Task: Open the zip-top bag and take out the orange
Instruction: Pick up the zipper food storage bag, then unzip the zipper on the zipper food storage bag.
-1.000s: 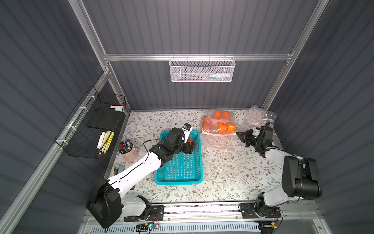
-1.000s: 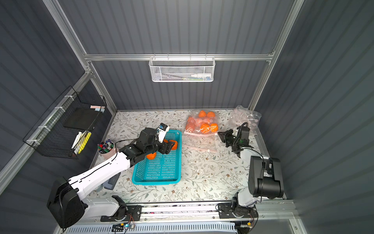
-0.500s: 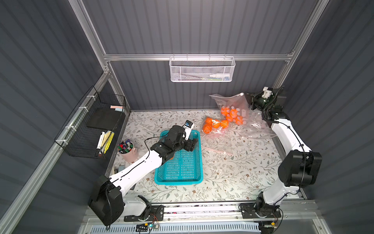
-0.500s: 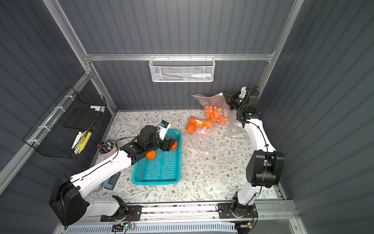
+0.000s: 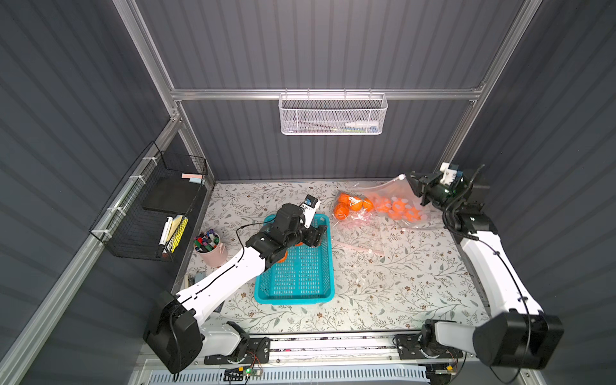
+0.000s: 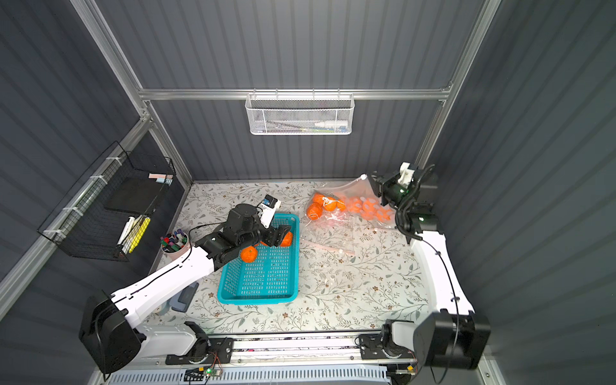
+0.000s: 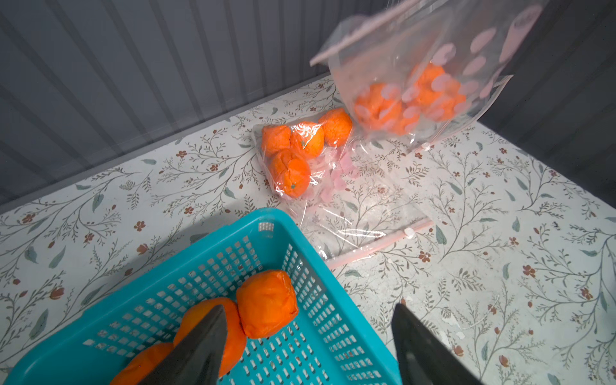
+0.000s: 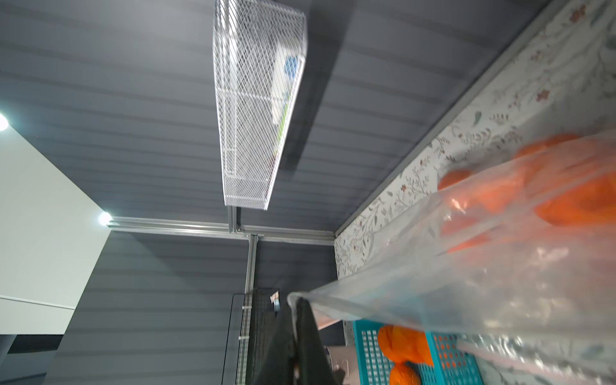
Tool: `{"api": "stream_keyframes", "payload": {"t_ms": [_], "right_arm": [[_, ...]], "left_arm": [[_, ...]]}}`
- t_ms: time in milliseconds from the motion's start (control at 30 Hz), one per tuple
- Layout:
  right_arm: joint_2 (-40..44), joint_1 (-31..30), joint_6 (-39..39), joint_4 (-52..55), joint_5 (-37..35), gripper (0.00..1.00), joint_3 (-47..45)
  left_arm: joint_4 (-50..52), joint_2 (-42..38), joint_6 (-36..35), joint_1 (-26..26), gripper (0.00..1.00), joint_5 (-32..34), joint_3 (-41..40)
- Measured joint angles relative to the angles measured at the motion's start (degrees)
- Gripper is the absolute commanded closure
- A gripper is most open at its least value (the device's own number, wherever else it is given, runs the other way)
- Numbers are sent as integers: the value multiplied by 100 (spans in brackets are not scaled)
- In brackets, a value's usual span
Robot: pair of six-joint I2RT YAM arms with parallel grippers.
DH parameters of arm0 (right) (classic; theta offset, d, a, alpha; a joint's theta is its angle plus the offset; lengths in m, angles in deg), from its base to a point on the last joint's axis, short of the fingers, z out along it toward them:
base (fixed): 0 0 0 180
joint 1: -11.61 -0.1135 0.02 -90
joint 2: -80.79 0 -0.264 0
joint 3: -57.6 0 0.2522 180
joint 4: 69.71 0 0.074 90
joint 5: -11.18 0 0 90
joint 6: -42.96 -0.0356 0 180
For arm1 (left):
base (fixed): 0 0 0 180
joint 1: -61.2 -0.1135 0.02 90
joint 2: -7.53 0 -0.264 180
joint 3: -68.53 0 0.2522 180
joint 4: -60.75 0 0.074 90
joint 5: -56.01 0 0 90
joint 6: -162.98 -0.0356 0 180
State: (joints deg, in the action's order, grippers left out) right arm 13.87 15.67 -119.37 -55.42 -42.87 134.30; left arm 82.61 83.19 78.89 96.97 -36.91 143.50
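Note:
My right gripper (image 8: 295,306) is shut on a top corner of a clear zip-top bag (image 8: 466,266) with pale dots. It holds the bag (image 5: 396,200) off the table at the back right, with several oranges (image 7: 410,100) hanging in its bottom. A second clear bag (image 7: 350,213) lies flat on the table with oranges (image 7: 293,153) at its far end. My left gripper (image 7: 308,310) is open and empty over the far end of a teal basket (image 7: 233,223). Loose oranges (image 7: 266,306) lie in that basket; in a top view two oranges (image 6: 248,255) show beside the left gripper (image 6: 281,233).
A pink cup of pens (image 5: 208,246) stands left of the basket. A black wire rack (image 5: 160,206) hangs on the left wall and a white mesh basket (image 5: 333,115) on the back wall. A small grey object (image 6: 183,298) lies by the left arm's base.
My right gripper rose from low over the table to the back right corner, lifting the dotted bag with its oranges. The left gripper stayed open over the basket.

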Motion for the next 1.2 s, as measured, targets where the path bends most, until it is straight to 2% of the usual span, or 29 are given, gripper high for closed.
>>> {"api": "stream_keyframes", "payload": {"t_ms": [133, 267, 433, 567, 733, 867, 1000, 1200], "right_arm": [[1023, -15, 153, 282, 63, 100, -1088], [1700, -72, 195, 715, 127, 100, -1941], [2164, -111, 192, 1224, 197, 100, -2288], [2439, -111, -22, 1340, 280, 100, -2457], [2520, -111, -411, 1335, 382, 100, -2656], [2522, -111, -616, 1331, 442, 100, -2673], [2524, -111, -739, 1318, 459, 100, -2682], [2520, -116, -894, 1276, 505, 100, -2769]], "left_arm": [[-87, 44, -289, 52, 20, -450, 343], [-334, 411, -1064, 605, 19, -660, 850], [-629, 1305, -2267, 1379, 20, -857, 1663], [-977, 1624, -3318, 1700, 21, -1021, 1692], [-1335, 1926, -4291, 2013, 25, -960, 1692], [-1530, 2159, -4708, 2190, 29, -782, 1690], [-1720, 2277, -4841, 2253, 33, -728, 1659], [-2184, 2439, -4774, 2253, 50, -570, 1547]]}}
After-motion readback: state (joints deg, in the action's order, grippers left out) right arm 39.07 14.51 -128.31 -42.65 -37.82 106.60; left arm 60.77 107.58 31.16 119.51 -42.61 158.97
